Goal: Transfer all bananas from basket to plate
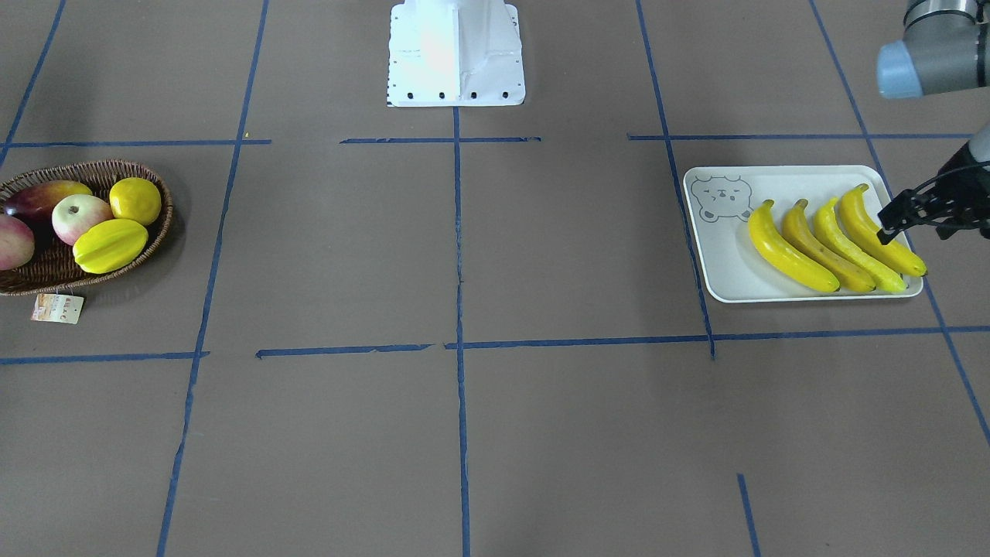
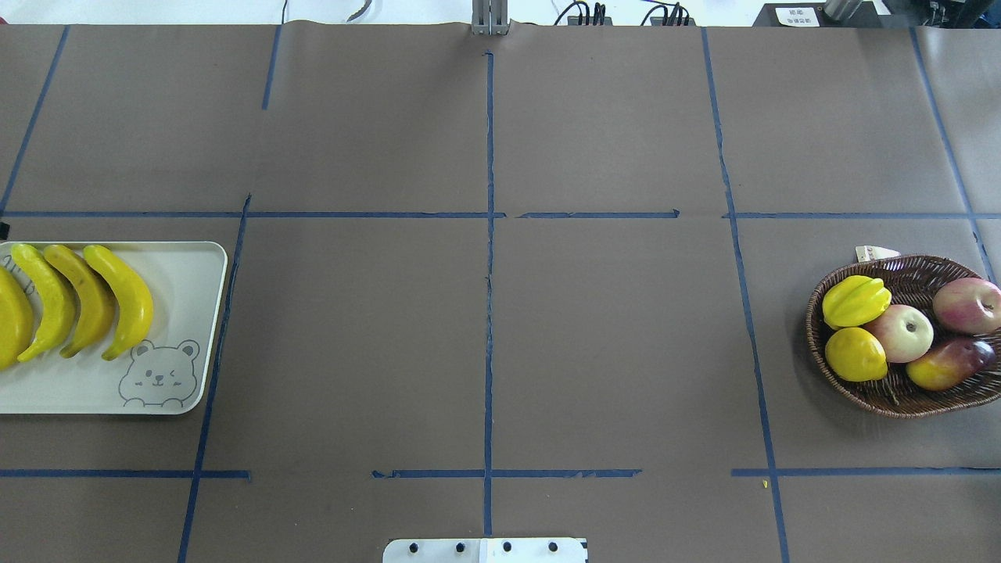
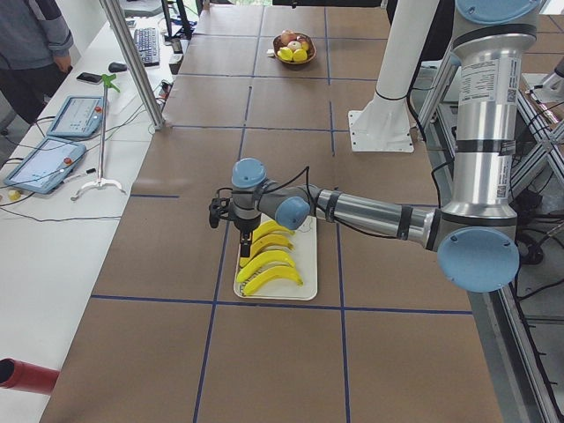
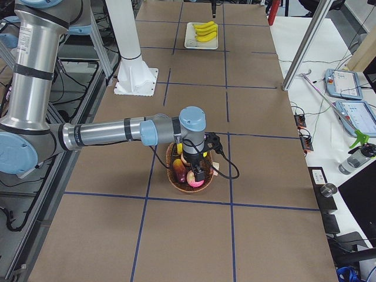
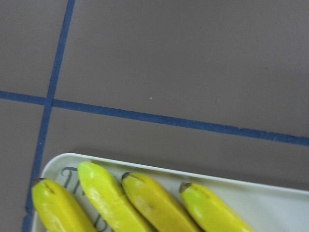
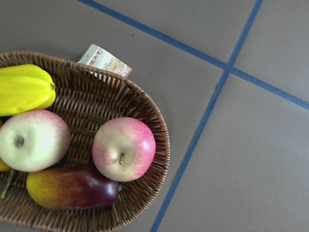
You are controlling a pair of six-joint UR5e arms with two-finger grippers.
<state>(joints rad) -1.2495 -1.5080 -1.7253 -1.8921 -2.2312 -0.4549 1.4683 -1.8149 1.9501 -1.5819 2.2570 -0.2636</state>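
Observation:
Four yellow bananas (image 1: pixel 839 247) lie side by side on the pale plate (image 1: pixel 727 263) with the bear drawing; one of them is darker ochre (image 1: pixel 824 251). The plate (image 2: pixel 176 313) and bananas (image 2: pixel 125 301) also show at the left edge of the overhead view, and the banana tips (image 5: pixel 145 203) show in the left wrist view. My left gripper (image 1: pixel 916 227) hangs over the plate's outer edge beside the outermost banana and looks open and empty. The wicker basket (image 1: pixel 151 244) holds no banana. My right gripper (image 4: pixel 197 172) hovers over the basket (image 4: pixel 176 183); I cannot tell whether it is open.
The basket (image 2: pixel 923 270) holds a ridged starfruit (image 1: pixel 110 245), a round yellow citrus (image 1: pixel 135 201), two apples (image 6: pixel 123 148) and a mango (image 6: pixel 72 187). A paper tag (image 1: pixel 57 308) lies beside it. The robot's white base (image 1: pixel 456 54) stands at the table's middle edge.

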